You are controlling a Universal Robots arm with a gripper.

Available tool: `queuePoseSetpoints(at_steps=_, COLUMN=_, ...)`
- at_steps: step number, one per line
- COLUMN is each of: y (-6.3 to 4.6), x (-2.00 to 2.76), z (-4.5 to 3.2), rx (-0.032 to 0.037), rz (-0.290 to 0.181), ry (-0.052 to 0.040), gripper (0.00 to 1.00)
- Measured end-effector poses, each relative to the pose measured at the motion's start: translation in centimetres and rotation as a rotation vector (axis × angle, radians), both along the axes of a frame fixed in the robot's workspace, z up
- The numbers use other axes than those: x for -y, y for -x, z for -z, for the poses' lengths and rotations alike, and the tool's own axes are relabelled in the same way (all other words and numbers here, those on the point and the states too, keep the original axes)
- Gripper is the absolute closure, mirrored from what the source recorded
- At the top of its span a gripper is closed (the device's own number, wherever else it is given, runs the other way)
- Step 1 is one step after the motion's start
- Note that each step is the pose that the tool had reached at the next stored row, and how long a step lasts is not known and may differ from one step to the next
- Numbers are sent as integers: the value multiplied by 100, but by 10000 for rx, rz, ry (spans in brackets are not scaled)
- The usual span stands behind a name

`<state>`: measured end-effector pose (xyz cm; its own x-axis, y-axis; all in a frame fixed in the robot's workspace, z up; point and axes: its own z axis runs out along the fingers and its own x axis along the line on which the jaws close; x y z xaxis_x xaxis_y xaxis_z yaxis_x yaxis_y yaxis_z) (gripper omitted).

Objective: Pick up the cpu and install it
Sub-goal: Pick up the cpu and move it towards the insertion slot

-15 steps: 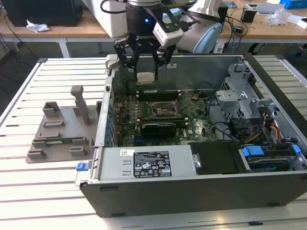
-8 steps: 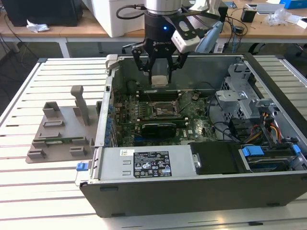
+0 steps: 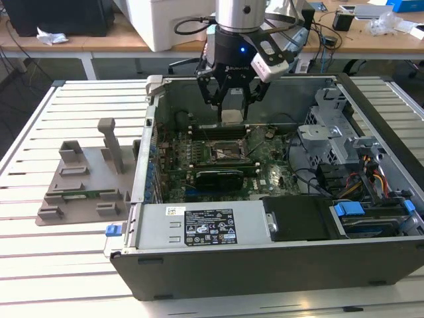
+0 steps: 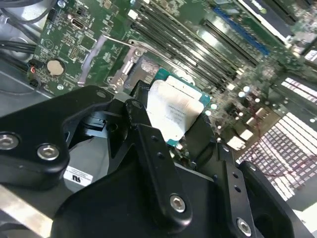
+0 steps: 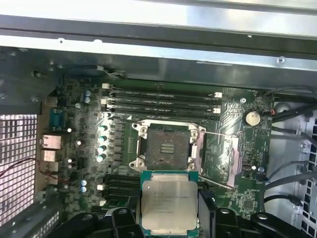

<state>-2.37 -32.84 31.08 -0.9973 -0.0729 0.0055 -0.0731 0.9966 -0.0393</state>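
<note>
gripper [image 3: 231, 111], jaws clamped on cpu [image 5: 168, 208], hangs over open case [image 3: 265, 268] on slatted table [image 3: 59, 265].

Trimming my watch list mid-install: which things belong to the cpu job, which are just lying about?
Job: silver square cpu, gripped in the black hand; empty square metal-framed socket.
Lying about: grey plastic tray; black finned card; round coin battery.

Legible print: none that I can make out. Faint lines mark the cpu [image 5: 168, 204] lid; a dense label [image 3: 209, 227] sits on the silver box [image 3: 159, 228].
</note>
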Motion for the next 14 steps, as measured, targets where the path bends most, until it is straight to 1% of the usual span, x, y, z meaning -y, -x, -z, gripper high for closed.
queuePoseSetpoints(at_steps=2, y=-31, x=-13, z=41, rx=-2, rz=-2, ry=2, gripper=45)
queuePoseSetpoints(at_steps=4, y=-41, x=-22, z=79, rx=-3, rz=0, ry=2, gripper=45)
queuePoseSetpoints(at_steps=5, y=-43, x=-27, z=116, rx=-2, rz=0, ry=0, gripper=45)
queuePoseSetpoints(at_steps=6, y=-43, x=-27, z=129, rx=-3, rz=-1, ry=2, gripper=45)
queuePoseSetpoints(at_steps=14, y=-44, x=-28, z=130, rx=-2, rz=1, ry=1, gripper=45)
